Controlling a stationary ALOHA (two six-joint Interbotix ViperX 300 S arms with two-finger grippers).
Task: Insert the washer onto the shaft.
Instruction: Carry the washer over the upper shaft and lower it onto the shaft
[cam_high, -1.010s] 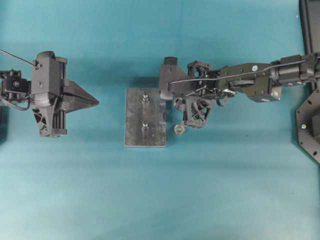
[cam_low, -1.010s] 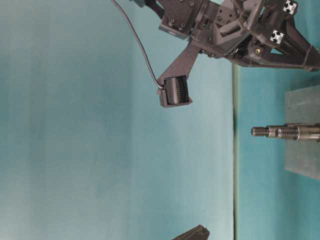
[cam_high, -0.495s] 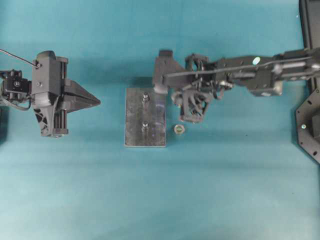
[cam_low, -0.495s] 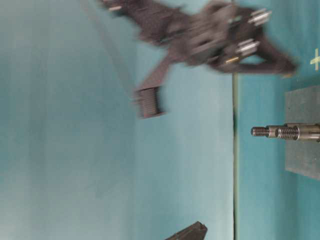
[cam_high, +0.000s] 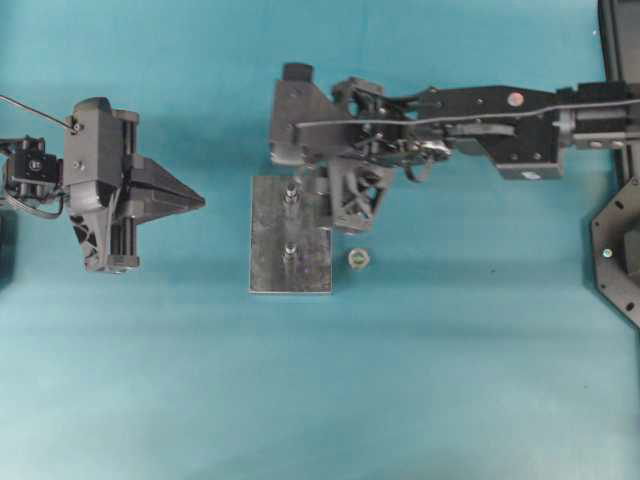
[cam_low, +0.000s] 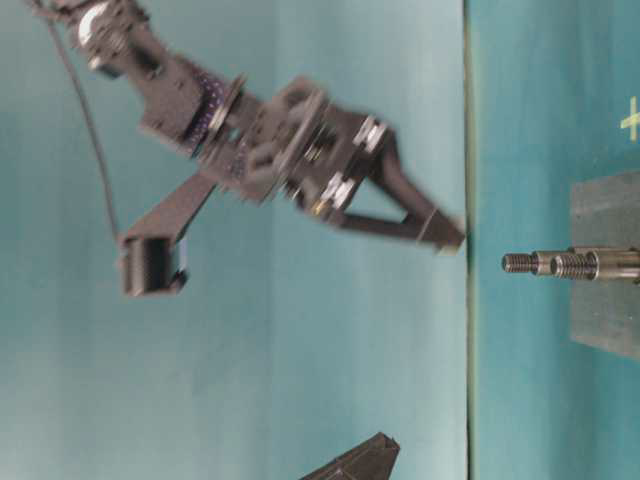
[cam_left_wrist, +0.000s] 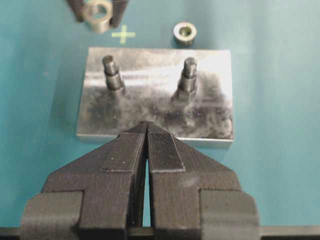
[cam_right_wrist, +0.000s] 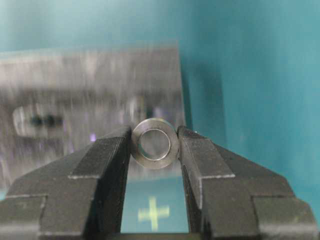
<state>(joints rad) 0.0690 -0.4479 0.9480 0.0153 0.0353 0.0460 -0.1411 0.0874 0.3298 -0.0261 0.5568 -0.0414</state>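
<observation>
**Washer riding in toward the shafts**

Overhead: the right gripper (cam_high: 322, 188) is reaching over the far edge of the steel plate (cam_high: 265, 240), which is lying on the teal desk (cam_high: 450, 380). Two shafts are standing on the plate, a far shaft (cam_high: 290, 196) and a near shaft (cam_high: 288, 251). A second ring (cam_high: 359, 258) is lying on the desk just beside the plate. The left gripper (cam_high: 200, 201) is waiting well apart from the plate, its tips pressed together.

Table level: the right gripper (cam_low: 448, 236) is hanging tilted, above the threaded tops of the shafts (cam_low: 545, 264) and off to one side of them, not touching.

Left wrist: the left gripper (cam_left_wrist: 146, 131) is sitting with jaws together and holding nothing, just short of the plate's edge; beyond the plate the washer (cam_left_wrist: 98, 12) is showing between the other gripper's dark tips.

Right wrist: the right gripper (cam_right_wrist: 154, 150) is clamping the washer (cam_right_wrist: 154, 142) edge-on, its bore open, with the blurred plate behind.

The step in hand appears to be the carry to a shaft. The next move is likely calling for centring the bore over one shaft's top, levelling the washer, then lowering and letting go.
</observation>
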